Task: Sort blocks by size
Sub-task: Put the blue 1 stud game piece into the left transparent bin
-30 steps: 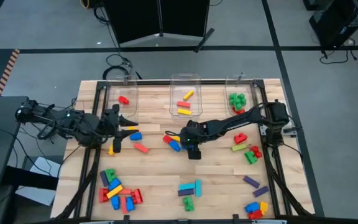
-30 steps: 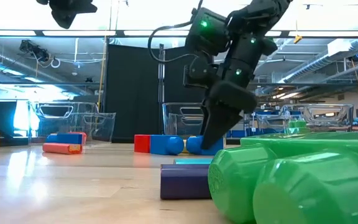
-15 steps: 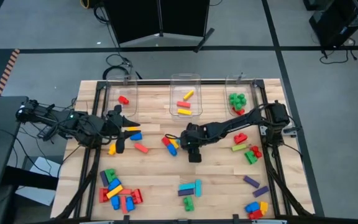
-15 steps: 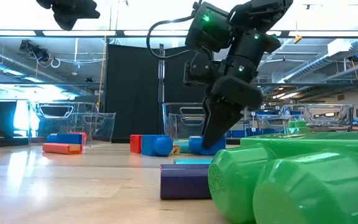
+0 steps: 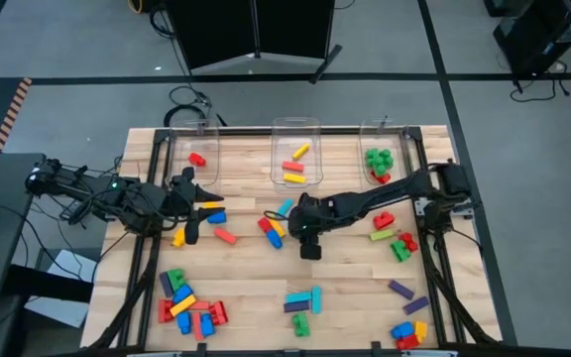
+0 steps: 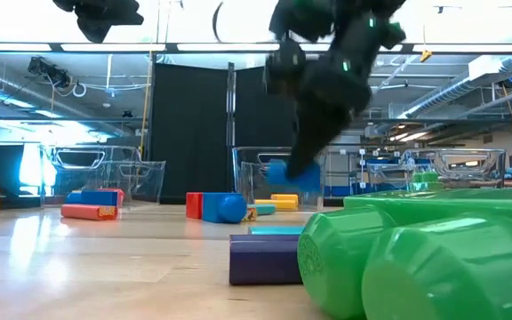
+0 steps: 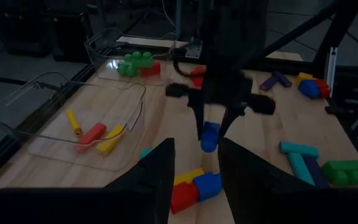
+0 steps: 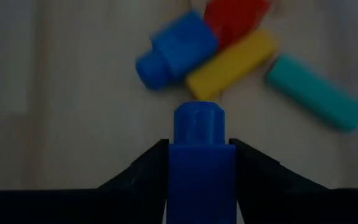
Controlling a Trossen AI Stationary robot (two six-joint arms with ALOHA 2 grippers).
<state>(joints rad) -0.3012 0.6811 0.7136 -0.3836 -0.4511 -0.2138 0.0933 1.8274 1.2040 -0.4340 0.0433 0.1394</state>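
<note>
wooden table point(image 5: 355, 278), scattered blocks point(image 5: 191, 302), grey floor

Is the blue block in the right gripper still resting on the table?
No, the low view shows the blue block held by the right gripper above the table, with open space under it.

text: none legible | labels: none | numbers: none | signs: none

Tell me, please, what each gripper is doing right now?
Left gripper: part open, empty, above the table; whether it is moving cannot be told.
Right gripper: closed on a blue block, lifted off the table.
</note>
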